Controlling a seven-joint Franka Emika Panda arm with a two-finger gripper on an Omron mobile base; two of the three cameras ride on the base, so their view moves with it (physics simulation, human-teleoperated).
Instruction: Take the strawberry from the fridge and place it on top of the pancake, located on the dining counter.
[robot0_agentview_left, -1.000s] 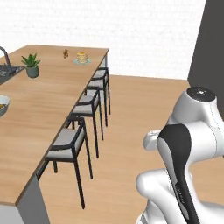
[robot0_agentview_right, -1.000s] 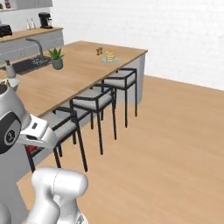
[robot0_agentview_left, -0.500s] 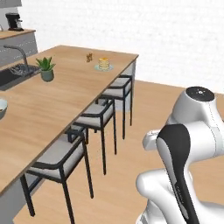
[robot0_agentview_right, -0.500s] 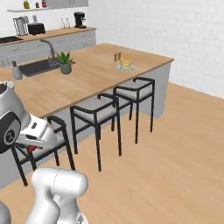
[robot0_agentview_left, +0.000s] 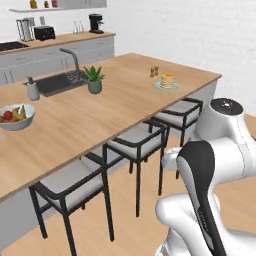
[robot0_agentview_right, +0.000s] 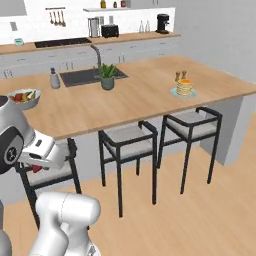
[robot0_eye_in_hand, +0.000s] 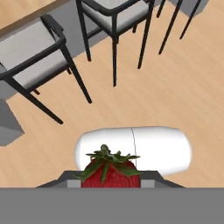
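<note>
Wooden floor by stools, strawberry clamped between jaws

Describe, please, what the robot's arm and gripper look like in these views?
The arm is built of glossy white rounded segments with a black band along one link and a dark grey cap on top of a joint. The gripper is a boxy white hand with dark parts beneath. No cables are visible.

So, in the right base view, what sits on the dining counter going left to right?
Fruit bowl → soap dispenser → sink → potted plant → pancake on its blue plate.
</note>
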